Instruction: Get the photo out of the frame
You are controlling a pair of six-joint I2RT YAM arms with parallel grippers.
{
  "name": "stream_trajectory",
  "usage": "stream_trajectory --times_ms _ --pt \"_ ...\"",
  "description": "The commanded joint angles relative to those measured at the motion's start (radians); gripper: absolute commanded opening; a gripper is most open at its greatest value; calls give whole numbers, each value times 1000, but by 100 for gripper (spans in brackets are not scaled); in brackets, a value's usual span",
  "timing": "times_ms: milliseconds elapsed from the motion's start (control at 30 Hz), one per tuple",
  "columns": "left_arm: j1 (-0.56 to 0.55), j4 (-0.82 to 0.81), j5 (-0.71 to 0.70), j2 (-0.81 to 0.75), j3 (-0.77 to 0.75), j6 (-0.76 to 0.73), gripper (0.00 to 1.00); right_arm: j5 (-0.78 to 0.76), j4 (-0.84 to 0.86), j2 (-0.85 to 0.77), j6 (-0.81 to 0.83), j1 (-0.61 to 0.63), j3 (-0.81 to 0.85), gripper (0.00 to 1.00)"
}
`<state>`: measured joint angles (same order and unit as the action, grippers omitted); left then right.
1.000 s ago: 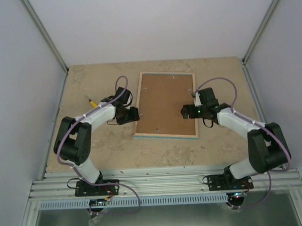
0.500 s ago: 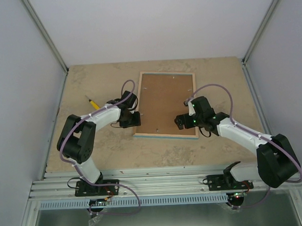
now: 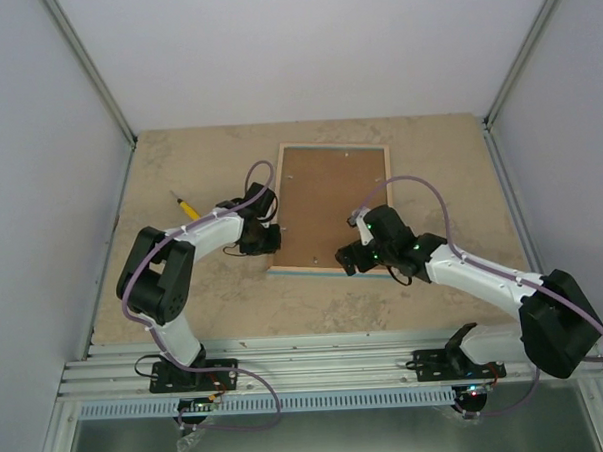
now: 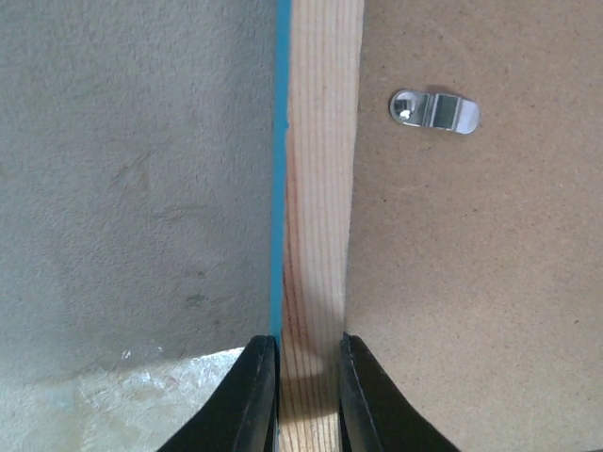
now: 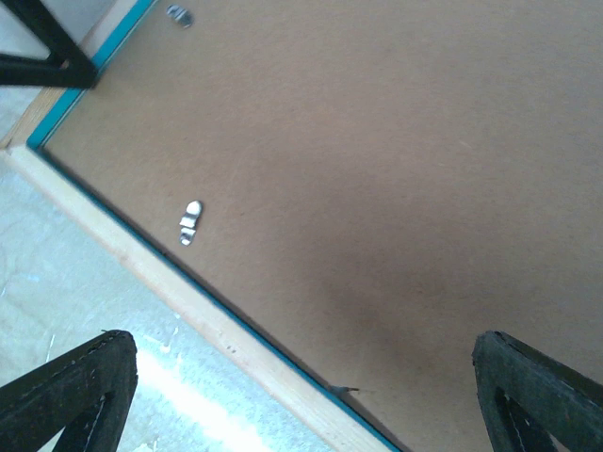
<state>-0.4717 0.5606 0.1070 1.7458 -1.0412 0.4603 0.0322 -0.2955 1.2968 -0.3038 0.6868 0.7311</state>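
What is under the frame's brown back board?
Only the back board, small metal clips and pale wood edge show. The frame lies face down on the table, so whatever is underneath stays hidden.

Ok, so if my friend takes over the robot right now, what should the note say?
Left gripper: shut on the frame, on its left wooden edge.
Right gripper: open above the frame's near end, holding nothing.
The frame lies face down, brown back up; the photo can't be seen.
Done: only that grip.
Left: lift the back off, pull the photo out.
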Motion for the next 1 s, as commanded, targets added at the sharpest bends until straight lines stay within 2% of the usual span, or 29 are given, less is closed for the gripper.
stream_trajectory --times_ms 0,267,567,833,967 --pt "-5 -1 -2 -28 -15 18 5 -50 -15 -4 78 64 21 98" --pt "-5 55 -18 -99 -60 29 1 -198 -19 4 166 237 38 98" --pt "-5 108 -18 -164 -104 37 1 -587 -6 151 238 460 88 98" --pt "-4 146 -29 -185 -120 26 1 -902 5 306 277 544 148 98" --pt "-5 152 -18 -196 -122 26 1 -1029 90 364 366 551 152 97"
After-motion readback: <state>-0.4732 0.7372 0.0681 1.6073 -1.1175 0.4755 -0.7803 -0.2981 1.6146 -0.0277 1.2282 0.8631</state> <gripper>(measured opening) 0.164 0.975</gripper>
